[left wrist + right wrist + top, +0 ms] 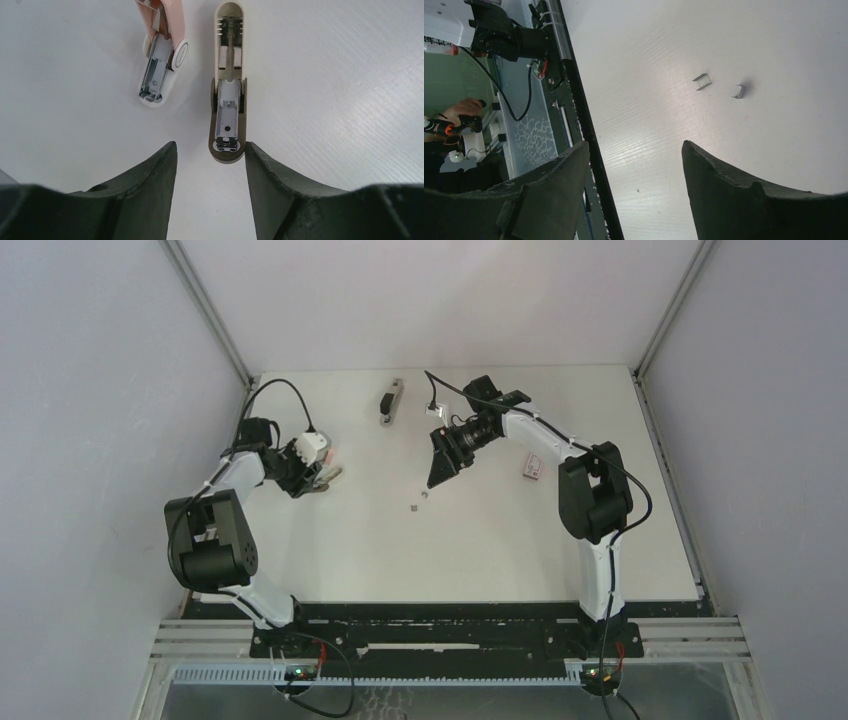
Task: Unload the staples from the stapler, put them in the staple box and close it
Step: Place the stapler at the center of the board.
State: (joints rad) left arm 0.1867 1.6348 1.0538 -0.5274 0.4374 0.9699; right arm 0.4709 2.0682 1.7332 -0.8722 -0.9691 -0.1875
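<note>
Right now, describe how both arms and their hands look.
The left arm and right arm: white links between bulky black joints, black cables looping alongside. The left hand and right hand: matte black, two broad tapering fingers each.

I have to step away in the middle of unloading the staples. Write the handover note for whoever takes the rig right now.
Left tool: open, tips either side of the near end of a beige stapler lying opened with its spring showing; a pink piece lies beside that.
Right tool: open, empty, above the table.
Stapler: far middle of the table, away from both tools.
Staples: two small loose strips on the table ahead of the right tool.
Done: those strips are out.
Left: whether more remain inside cannot be told; check and clear.
</note>
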